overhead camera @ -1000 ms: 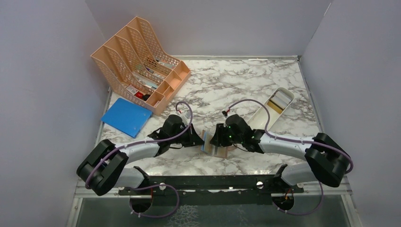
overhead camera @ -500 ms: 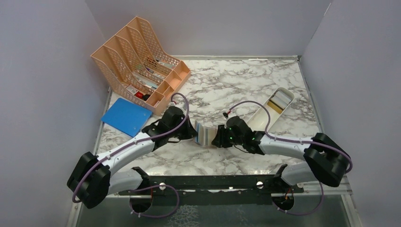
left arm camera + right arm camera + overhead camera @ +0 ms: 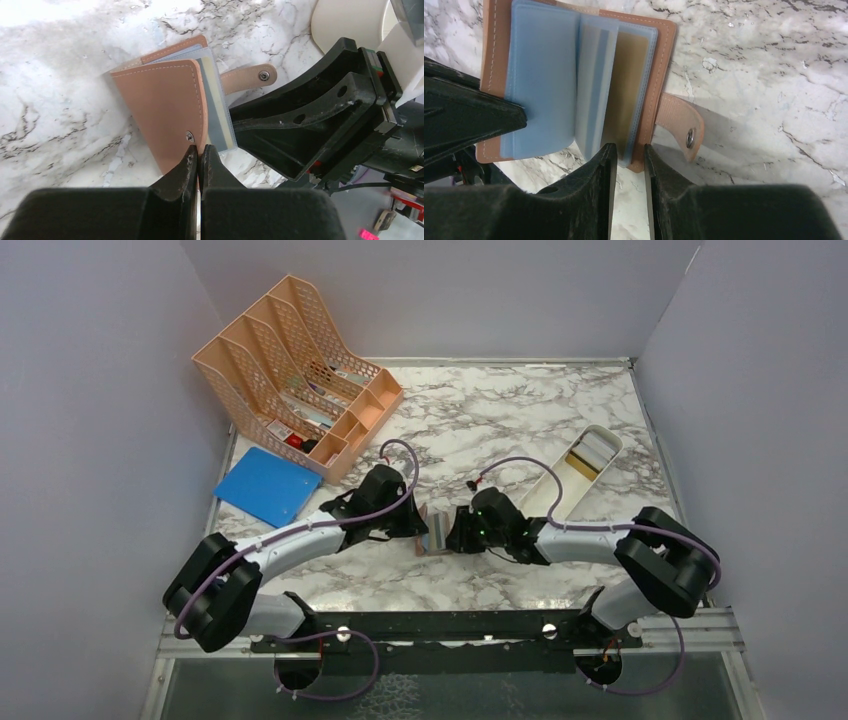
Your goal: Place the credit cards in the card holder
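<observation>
left fingers (image 3: 186, 167): pinched together on wallet (image 3: 160, 107) cover edge, looks like propping it open | right fingers (image 3: 599, 170): slightly apart, straddling gold card (image 3: 626, 95) bottom edge, can't tell if gripping | wallet: on table (image 3: 60, 100), right between both sets of tips

Bright, even light from overhead fills the top view; the arms throw soft, short shadows on the marbled bench (image 3: 500, 410); in the left wrist view the bench's upper left burns out to white, and the near jaws are dark and blurred; the right wrist view is sharper, the tab of the card holder (image 3: 666, 60) casting a soft grey shadow to its right.
</observation>
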Available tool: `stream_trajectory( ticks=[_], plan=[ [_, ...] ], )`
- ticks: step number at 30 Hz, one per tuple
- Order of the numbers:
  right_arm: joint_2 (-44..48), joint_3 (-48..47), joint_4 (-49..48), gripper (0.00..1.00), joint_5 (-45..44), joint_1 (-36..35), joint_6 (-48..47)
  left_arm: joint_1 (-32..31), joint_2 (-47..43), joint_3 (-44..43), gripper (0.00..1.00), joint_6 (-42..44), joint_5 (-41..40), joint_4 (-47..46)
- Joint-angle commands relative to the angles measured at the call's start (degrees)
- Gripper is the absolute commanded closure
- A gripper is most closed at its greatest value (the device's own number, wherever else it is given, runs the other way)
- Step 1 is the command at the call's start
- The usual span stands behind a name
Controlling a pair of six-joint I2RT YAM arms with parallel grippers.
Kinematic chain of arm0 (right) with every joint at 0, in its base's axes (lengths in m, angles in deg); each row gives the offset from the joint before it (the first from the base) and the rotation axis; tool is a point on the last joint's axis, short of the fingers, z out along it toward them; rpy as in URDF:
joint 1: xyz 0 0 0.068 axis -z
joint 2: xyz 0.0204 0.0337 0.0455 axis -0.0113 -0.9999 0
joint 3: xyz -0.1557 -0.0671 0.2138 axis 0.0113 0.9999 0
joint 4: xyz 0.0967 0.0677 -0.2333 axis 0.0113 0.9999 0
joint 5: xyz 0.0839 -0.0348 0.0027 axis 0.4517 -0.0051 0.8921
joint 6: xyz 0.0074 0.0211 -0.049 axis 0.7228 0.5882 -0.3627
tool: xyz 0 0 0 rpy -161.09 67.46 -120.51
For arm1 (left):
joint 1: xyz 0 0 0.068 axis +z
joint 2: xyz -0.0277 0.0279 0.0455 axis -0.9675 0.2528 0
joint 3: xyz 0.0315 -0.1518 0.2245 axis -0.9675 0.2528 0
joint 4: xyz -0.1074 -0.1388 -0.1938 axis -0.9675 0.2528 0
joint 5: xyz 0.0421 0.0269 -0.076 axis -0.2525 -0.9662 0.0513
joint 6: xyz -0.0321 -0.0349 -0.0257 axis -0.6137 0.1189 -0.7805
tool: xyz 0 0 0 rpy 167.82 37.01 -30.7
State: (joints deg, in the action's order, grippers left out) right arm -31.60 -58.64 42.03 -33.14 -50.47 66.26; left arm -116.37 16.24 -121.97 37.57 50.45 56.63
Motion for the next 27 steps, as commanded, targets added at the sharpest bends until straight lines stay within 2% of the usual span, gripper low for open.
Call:
stream_trajectory(
  ticks=[1,9,14,18,21,27],
  plan=[
    [3.95,0.61,4.68,0.67,-3.74,-0.36,-0.59,-0.35,1.63,0.9,1.0,0.18,4.42,-2.98],
    [15.13,-5.27,18.14,0.55,-14.26,-0.36,-10.45,0.76,-3.0,6.26,1.0,-0.8,11.34,-10.48],
    [16.62,-11.74,24.61,0.43,-22.1,-0.36,-18.73,0.83,-3.13,6.32,1.0,0.0,11.6,-9.67],
    [15.57,-17.25,27.75,0.39,-30.97,-0.15,-27.61,1.29,-4.14,8.1,1.0,-0.21,13.32,-12.1],
    [14.87,-20.37,27.8,0.37,-36.49,0.77,-34.01,2.21,-4.66,8.38,0.93,0.19,12.79,-10.91],
    [13.76,-22.63,25.69,0.33,-38.69,5.6,-43.42,3.61,-5.04,8.9,0.8,1.55,12.43,-8.96]
  ],
)
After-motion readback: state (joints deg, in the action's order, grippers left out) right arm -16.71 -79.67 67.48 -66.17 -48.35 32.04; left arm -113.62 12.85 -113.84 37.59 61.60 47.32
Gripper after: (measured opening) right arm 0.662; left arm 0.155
